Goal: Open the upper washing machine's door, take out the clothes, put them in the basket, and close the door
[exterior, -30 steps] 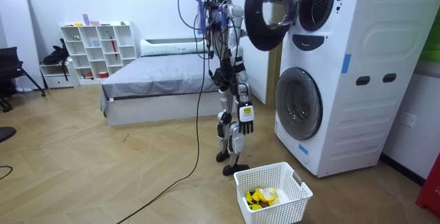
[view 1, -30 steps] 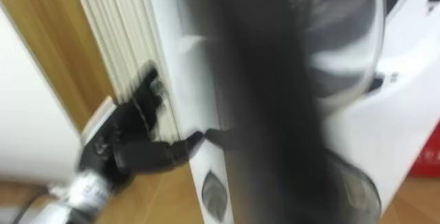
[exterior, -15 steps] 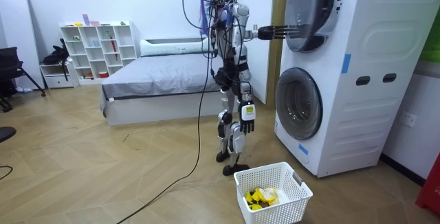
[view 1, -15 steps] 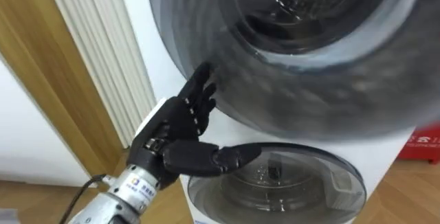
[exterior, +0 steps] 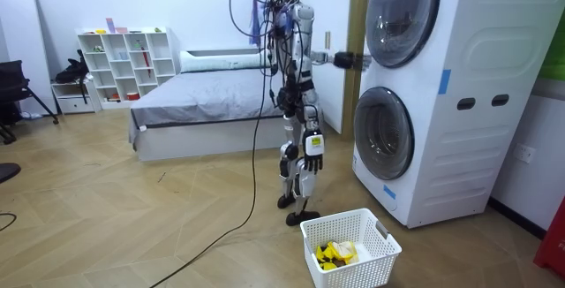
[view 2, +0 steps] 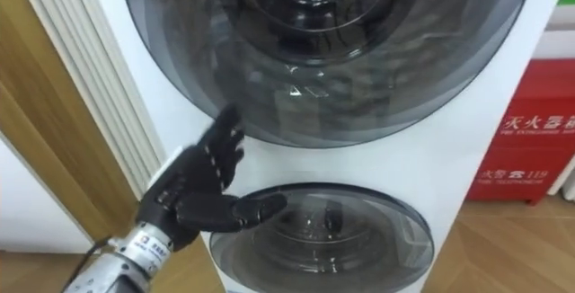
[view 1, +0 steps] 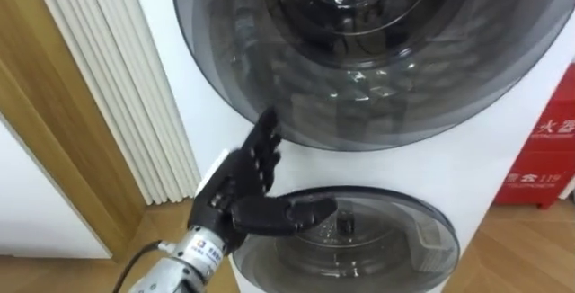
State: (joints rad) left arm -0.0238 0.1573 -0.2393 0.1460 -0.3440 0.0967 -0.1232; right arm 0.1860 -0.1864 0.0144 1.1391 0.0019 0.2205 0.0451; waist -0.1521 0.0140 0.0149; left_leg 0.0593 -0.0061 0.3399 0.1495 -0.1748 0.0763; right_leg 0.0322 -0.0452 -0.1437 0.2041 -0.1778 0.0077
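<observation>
With my left hand point(view 1: 241, 183) open beside the shut upper door's point(view 1: 359, 59) lower-left rim and yellow clothes point(exterior: 334, 253) in the floor basket point(exterior: 372, 266), I judge unloading finished and need only withdraw that arm.

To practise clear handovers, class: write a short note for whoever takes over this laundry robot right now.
Left hand: open, raised at the lower left rim of the upper door; contact unclear.
Right hand: hangs by the robot's side.
Upper door and lower door are shut.
Done: yellow items lie in the white basket on the floor beside the robot.
Left: probably only withdraw the left arm from the shut upper door.
</observation>
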